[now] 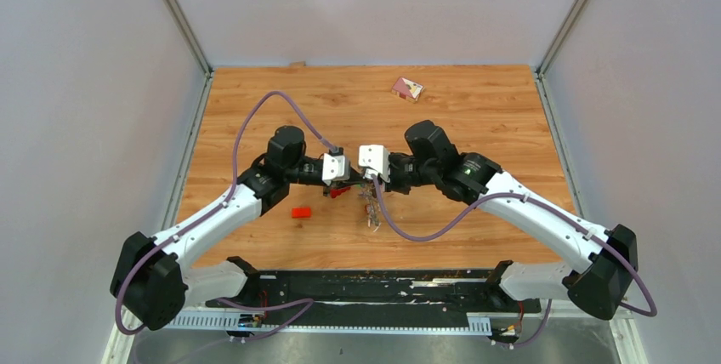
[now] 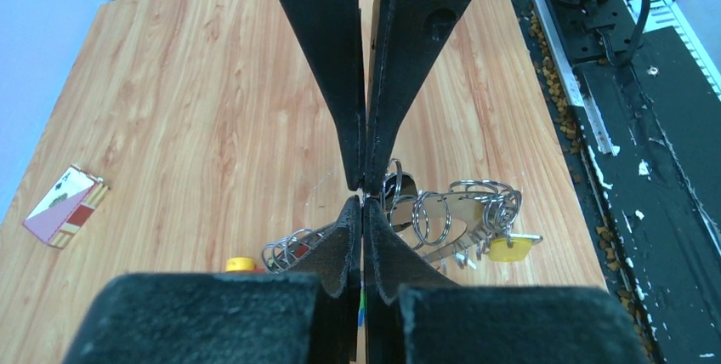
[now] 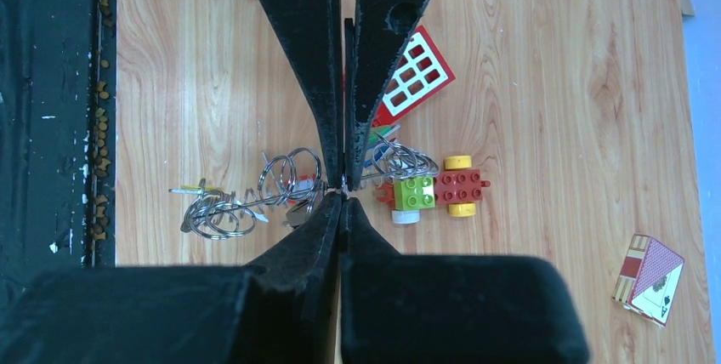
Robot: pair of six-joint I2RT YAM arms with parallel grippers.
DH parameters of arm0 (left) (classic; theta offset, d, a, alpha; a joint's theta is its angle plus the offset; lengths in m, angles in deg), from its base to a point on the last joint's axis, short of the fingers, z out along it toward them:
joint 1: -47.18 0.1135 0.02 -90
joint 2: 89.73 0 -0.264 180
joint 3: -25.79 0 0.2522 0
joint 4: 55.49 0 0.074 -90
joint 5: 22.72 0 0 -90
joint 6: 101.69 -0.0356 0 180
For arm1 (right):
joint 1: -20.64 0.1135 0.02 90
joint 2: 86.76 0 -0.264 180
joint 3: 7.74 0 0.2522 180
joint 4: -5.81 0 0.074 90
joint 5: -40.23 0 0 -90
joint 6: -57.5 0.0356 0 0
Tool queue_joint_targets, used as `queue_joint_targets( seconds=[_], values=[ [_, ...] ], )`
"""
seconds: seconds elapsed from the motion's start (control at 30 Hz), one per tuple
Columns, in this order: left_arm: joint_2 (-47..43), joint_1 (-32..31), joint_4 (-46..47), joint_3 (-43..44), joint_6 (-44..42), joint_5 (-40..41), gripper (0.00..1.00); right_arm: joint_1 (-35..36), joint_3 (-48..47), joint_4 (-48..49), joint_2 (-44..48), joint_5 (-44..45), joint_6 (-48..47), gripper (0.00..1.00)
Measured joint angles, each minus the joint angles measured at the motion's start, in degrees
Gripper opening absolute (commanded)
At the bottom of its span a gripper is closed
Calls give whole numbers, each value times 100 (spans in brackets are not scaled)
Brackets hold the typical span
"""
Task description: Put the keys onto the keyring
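Note:
The keyring (image 3: pixel 223 213) is a thin wire hoop strung with small silver rings; it is held up above the table at the tips of the grippers, also in the left wrist view (image 2: pixel 442 215) and from above (image 1: pixel 371 207). A yellow-headed key (image 2: pixel 508 249) hangs at one end. Green and blue key heads (image 3: pixel 380 136) show beside the other arm's fingers. My right gripper (image 3: pixel 343 194) is shut, with the hoop's wire running right through its tips. My left gripper (image 2: pixel 364 204) meets it tip to tip and is shut, with nothing visible between its jaws. From above the left gripper (image 1: pixel 347 179) and right gripper (image 1: pixel 367 179) almost touch.
A red-and-yellow toy car (image 3: pixel 438 187) with a green brick sits just past the grippers, a red window piece (image 3: pixel 412 75) behind it. A red brick (image 1: pixel 301 212) lies to the left. A card box (image 1: pixel 406 88) rests at the far side. The black base rail (image 1: pixel 374 292) runs along the near edge.

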State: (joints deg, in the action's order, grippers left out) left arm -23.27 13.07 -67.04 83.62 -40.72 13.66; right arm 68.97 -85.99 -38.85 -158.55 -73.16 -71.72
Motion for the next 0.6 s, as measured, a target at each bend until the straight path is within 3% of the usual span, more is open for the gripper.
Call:
queue_joint_targets(
  seconds=[0.33, 0.6],
  values=[
    [-125, 210, 938, -240, 780, -330, 0, -428, 173, 293, 420, -415, 177, 31],
    [-125, 323, 2483, -699, 1921, -713, 0, -822, 387, 396, 957, -1082, 160, 40]
  ],
)
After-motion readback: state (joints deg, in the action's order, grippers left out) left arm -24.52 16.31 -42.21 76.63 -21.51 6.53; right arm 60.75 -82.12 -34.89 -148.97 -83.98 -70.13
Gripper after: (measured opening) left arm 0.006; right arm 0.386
